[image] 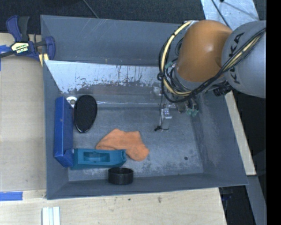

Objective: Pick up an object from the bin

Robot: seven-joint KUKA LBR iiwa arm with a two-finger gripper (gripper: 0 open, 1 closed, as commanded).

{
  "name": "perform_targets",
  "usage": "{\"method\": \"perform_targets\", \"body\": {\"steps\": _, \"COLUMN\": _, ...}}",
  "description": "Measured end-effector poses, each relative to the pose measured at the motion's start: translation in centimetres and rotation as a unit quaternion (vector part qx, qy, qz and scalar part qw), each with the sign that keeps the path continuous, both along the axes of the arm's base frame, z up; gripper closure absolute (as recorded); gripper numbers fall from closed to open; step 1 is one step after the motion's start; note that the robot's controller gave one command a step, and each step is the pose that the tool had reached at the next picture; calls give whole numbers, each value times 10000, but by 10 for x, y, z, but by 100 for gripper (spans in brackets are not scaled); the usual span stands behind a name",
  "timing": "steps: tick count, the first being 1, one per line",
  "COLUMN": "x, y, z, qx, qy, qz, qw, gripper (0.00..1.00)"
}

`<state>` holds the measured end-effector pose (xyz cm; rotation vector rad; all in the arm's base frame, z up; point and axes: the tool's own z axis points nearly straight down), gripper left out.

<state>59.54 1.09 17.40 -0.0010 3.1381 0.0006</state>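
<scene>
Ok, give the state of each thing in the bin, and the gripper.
Blue plastic block: lying flat along the near wall.
Crumpled orange cloth: bunched, mid-floor, touching the block.
Long blue plastic bar: lying along the left wall.
Black oval pad: flat, beside the bar.
Black round cap: resting at the near wall.
Gripper: above bare floor of the grey metal bin, right of the cloth.
</scene>
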Motion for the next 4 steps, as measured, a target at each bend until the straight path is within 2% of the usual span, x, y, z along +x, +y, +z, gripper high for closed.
{"method": "perform_targets", "body": {"steps": 1, "x": -6, "y": 20, "z": -39, "qx": -5, "qy": -44, "qz": -19, "qw": 10000, "gripper": 0}}
{"method": "perform_targets", "body": {"steps": 2, "x": -11, "y": 67, "z": -91, "qx": -2, "qy": -6, "qz": 144, "qw": 9999, "gripper": 0}}
{"method": "perform_targets", "body": {"steps": 3, "x": -39, "y": 63, "z": -103, "qx": 0, "qy": -9, "qz": -315, "qw": 9995, "gripper": 100}}
{"method": "perform_targets", "body": {"steps": 4, "x": -39, "y": 63, "z": -103, "qx": 0, "qy": -9, "qz": -314, "qw": 9995, "gripper": 100}}
